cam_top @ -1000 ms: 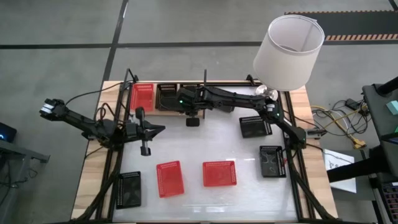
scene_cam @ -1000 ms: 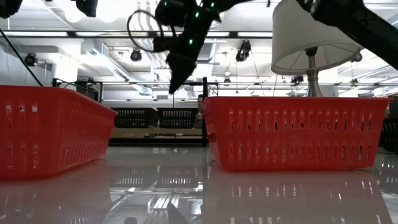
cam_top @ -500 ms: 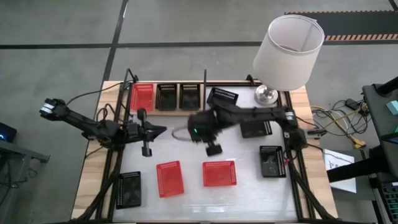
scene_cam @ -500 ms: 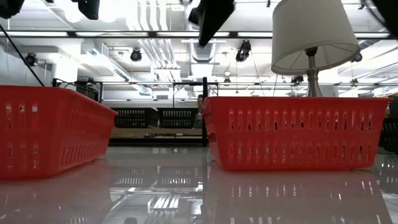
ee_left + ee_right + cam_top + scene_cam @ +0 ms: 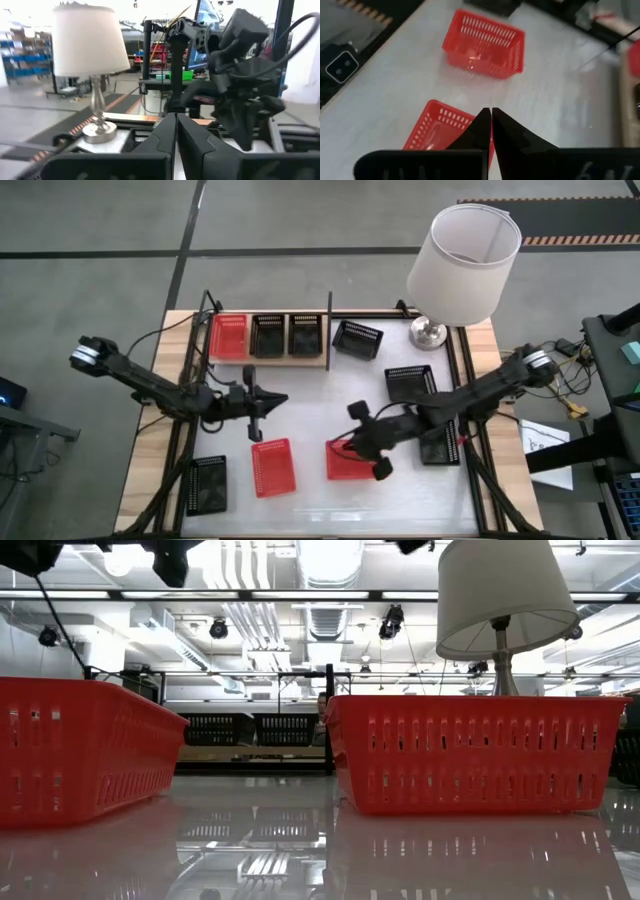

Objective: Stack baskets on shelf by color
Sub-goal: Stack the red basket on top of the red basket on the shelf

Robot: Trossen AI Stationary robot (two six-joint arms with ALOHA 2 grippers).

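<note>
Both grippers are shut and hold nothing. My right gripper (image 5: 340, 448) (image 5: 490, 112) hovers over the right red basket (image 5: 352, 461) (image 5: 437, 131) (image 5: 470, 750), which sits flat on the table. A second red basket (image 5: 272, 467) (image 5: 482, 45) (image 5: 80, 755) lies to its left. My left gripper (image 5: 280, 398) (image 5: 176, 122) hangs above the table between the shelf (image 5: 268, 358) and that left red basket. On the shelf stand one red basket (image 5: 228, 337) and two black baskets (image 5: 267, 335) (image 5: 305, 335).
Loose black baskets lie right of the shelf's divider (image 5: 357, 338), at the right (image 5: 410, 383), under the right arm (image 5: 437, 442) and at the near left corner (image 5: 207, 483). A lamp (image 5: 462, 260) stands at the far right corner. Black frame rails border the table (image 5: 300, 510).
My right arm has swung from the shelf at the far edge toward the near edge and now hovers over the right red basket. My left gripper has shifted a little toward the table's right. The baskets have stayed where they were.
</note>
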